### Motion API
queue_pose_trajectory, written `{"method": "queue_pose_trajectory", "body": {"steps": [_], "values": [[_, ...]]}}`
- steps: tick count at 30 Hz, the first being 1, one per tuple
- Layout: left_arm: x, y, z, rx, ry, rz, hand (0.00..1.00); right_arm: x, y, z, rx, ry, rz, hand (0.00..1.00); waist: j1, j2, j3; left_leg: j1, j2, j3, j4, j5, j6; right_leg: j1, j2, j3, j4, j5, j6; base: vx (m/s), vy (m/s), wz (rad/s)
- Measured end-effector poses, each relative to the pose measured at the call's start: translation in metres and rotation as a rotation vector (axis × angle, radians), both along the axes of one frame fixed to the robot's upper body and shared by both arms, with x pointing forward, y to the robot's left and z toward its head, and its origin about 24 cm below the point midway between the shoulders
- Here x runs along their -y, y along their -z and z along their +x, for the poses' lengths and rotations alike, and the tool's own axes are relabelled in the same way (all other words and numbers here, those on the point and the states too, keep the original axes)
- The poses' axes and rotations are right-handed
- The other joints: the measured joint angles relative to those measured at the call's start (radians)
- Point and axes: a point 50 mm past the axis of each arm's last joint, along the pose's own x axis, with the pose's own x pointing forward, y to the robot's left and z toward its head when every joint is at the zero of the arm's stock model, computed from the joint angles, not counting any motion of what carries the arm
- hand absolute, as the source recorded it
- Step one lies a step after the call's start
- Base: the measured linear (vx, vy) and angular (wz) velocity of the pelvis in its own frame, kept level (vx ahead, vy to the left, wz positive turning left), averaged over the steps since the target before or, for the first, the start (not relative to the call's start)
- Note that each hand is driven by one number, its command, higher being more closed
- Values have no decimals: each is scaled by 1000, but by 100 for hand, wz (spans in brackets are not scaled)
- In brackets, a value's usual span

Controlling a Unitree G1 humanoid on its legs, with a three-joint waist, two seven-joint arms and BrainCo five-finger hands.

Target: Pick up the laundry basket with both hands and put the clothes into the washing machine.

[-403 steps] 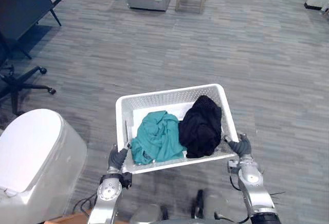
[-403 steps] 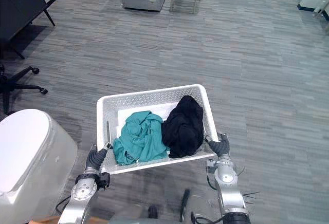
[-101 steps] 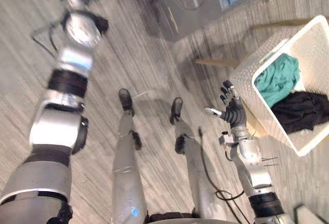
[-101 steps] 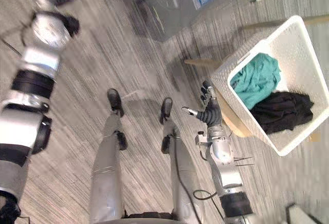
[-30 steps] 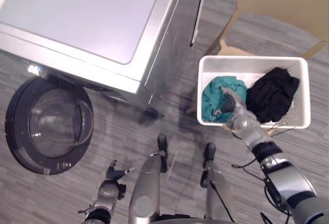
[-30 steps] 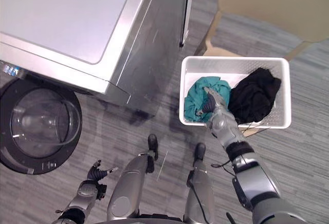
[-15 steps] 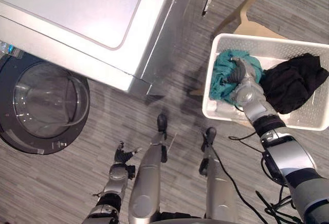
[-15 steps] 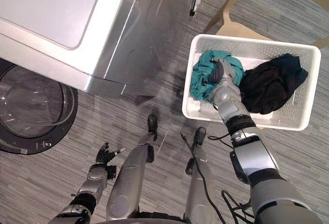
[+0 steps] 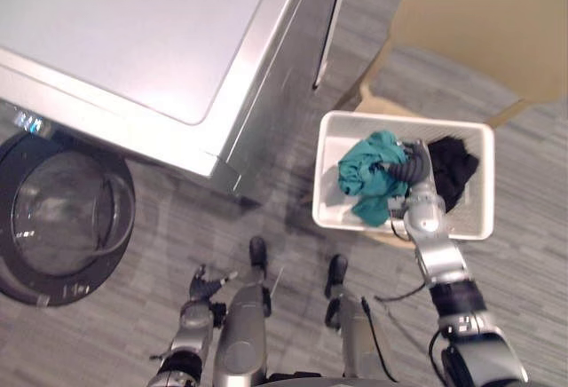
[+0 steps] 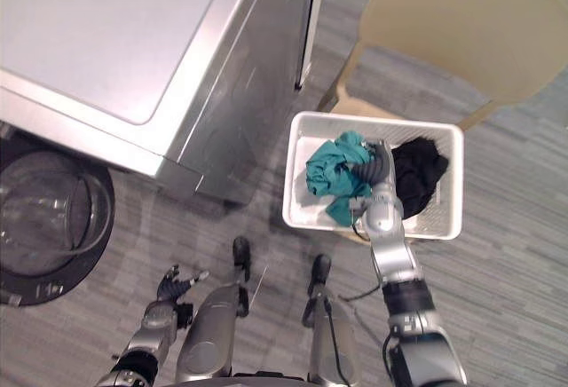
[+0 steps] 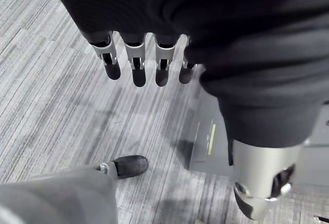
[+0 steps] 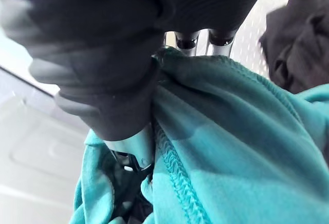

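While right hand (image 9: 414, 170) pinches teal cloth (image 9: 364, 177) in basket (image 9: 320, 174) (black garment (image 9: 453, 170) beside it) — left hand (image 9: 207, 281) hangs low w/ fingers spread.

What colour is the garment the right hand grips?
Teal. The garment shows best in the right wrist view.

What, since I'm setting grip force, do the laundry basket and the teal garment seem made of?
Laundry basket: likely moulded plastic, white and smooth, with rows of small holes in its walls. Teal garment: soft matte knit, perhaps cotton jersey, judging by its loose folds and the stitched hem bunched in the right hand.
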Motion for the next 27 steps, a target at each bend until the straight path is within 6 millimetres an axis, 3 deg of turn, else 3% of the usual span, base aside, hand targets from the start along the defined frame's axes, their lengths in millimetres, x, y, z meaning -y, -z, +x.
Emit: {"method": "queue_pose_trajectory", "body": {"steps": [2,5,10,12,13,15,16,17,19,20,22,24,25,27], "values": [[-4,4,-12,-29,-25,3,0,-3,-3,-6,46,-7,63,100,-17,-1,-42,32,-2,7,-16,-1,0,27,0,12,-14,0,0,87,20,-11],[-7,10,-29,-84,-35,-7,0,-9,-11,-16,118,-57,166,100,-18,-1,-77,90,-2,32,-42,-2,0,61,3,33,-25,2,4,43,11,-24],[-11,14,-42,-113,-72,-25,0,-14,-14,-24,183,-84,305,100,-18,-2,-90,97,5,43,7,-23,-1,68,5,68,4,8,12,-36,15,-12],[-10,14,-42,-108,-91,-42,0,-15,-17,-29,219,-90,367,100,-17,21,-94,42,40,19,79,-56,31,67,19,111,28,20,67,-99,28,35],[-10,13,-38,-91,-99,-43,0,-15,-23,-34,264,-94,394,100,-23,30,-91,27,43,-18,106,-59,32,30,19,153,250,-105,56,-78,5,72],[-11,9,-35,-61,-104,-38,0,-18,-32,-39,322,-109,414,100,-10,26,-94,12,19,-68,149,-54,28,42,12,207,476,-225,88,-47,-101,99],[-11,6,-35,-40,-111,-31,0,-26,-41,-41,362,-148,414,100,6,15,-103,-13,2,-95,183,-53,25,71,11,228,514,-276,88,-92,-188,80],[-10,4,-33,-24,-114,-31,0,-29,-45,-42,383,-168,414,100,18,17,-107,-30,0,-103,192,-51,22,83,13,234,498,-300,76,-183,-230,60],[1,-4,-24,54,-120,-51,0,-43,-58,-38,434,-244,415,100,45,34,-120,-101,2,-150,207,-18,-4,114,38,174,385,-381,-13,-274,-218,55],[5,-5,-23,73,-116,-63,0,-44,-60,-37,439,-254,413,100,45,45,-127,-122,3,-168,199,-2,-6,113,46,153,360,-401,-29,-260,-169,76],[33,-14,-9,150,-71,-129,0,-38,-56,-36,409,-250,364,100,37,137,-127,-142,50,-158,98,-8,-10,86,87,50,354,-372,-76,-364,-179,117],[41,-23,-1,207,-33,-148,0,-33,-52,-31,377,-242,336,100,37,122,-117,-136,52,-82,75,-31,2,77,56,-11,347,-354,-108,-387,-142,112],[43,-37,9,282,19,-137,0,-30,-53,-26,372,-235,325,100,33,117,-122,-137,39,-34,164,-33,6,69,26,-51,337,-329,-120,-296,-136,98],[43,-59,24,400,71,-121,0,-31,-56,-24,377,-254,306,100,30,123,-128,-116,38,-11,296,-46,13,65,14,-97,302,-290,-125,-195,-99,83]]}}
